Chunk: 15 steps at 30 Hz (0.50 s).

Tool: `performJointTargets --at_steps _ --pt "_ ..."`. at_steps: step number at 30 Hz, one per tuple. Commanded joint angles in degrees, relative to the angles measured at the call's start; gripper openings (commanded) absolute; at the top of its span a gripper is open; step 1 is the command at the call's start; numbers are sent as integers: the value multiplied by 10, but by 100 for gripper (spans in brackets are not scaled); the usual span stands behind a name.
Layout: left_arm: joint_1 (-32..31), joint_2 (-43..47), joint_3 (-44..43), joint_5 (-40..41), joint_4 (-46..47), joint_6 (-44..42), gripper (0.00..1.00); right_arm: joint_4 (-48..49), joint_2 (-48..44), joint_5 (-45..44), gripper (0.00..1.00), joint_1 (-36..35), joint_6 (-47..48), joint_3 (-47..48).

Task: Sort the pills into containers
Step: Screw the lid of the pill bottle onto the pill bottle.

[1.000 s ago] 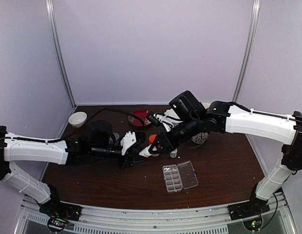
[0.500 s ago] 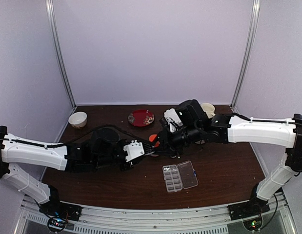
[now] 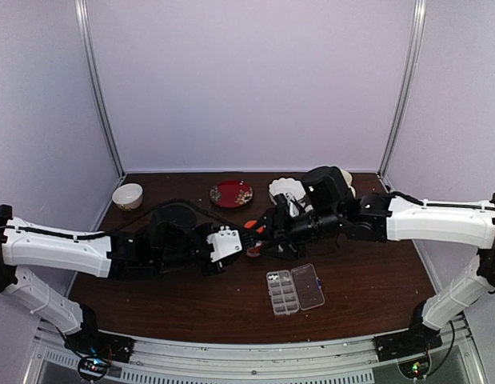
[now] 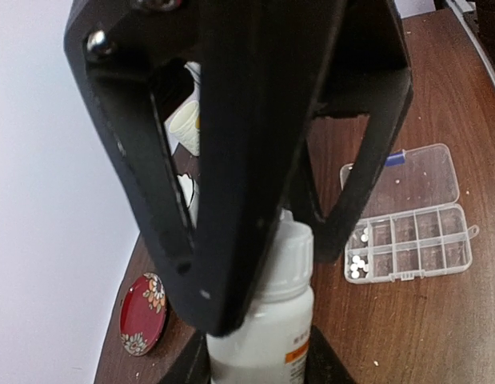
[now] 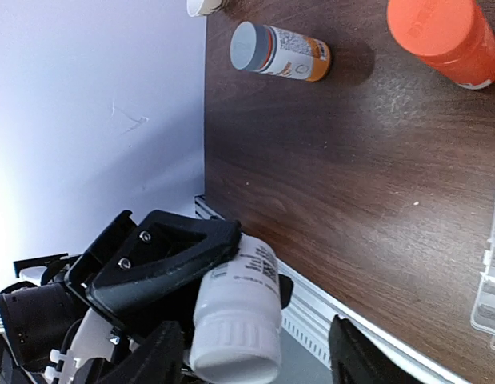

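Note:
A white bottle [image 4: 263,328] with a ribbed white cap is held near its base, with my left gripper [image 4: 259,356] shut on it. My right gripper [image 5: 255,360] faces it, fingers open on either side of the cap [image 5: 235,352], one finger close and the other apart. Both grippers meet mid-table, left gripper [image 3: 243,242] and right gripper [image 3: 265,238]. The containers [image 3: 284,293] are a clear pill box lying open in front of them, lid [image 3: 309,286] folded out. Several pills [image 4: 357,262] lie in the containers' [image 4: 415,240] end compartments.
An orange bottle [image 5: 443,36] and a grey-capped bottle [image 5: 279,50] stand on the brown table. Behind stand a red plate [image 3: 231,193], a white bowl [image 3: 127,195] and a white cup [image 3: 343,176]. Loose crumbs dot the wood near the box.
My right arm has turned and its jaws have spread wider around the cap. My left gripper has carried the white bottle a little higher.

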State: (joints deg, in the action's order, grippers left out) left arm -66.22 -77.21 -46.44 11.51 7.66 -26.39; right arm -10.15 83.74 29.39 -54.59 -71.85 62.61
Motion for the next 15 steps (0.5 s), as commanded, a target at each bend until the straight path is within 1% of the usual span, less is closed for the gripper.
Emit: performJointTargets --at_steps 1,4,6,8,9,13,15 --pt "-1 -9 -22 -34 22 24 5 -81 -66 -57 71 10 148 6" --pt "4 -10 -28 -66 5 41 6 -104 -87 -48 77 13 261 6" --pt "8 -11 -33 -98 -3 54 6 -133 -88 -40 76 13 348 16" --pt "18 -10 -39 -159 -13 70 6 -137 -89 14 72 11 455 20" --pt "25 -10 -41 -188 -15 81 6 -135 -94 23 71 8 510 16" --pt "57 -6 -42 -312 -8 131 6 -110 -123 14 72 2 677 -21" --pt "66 -3 -40 -342 -6 142 6 -87 -146 24 72 3 767 -43"
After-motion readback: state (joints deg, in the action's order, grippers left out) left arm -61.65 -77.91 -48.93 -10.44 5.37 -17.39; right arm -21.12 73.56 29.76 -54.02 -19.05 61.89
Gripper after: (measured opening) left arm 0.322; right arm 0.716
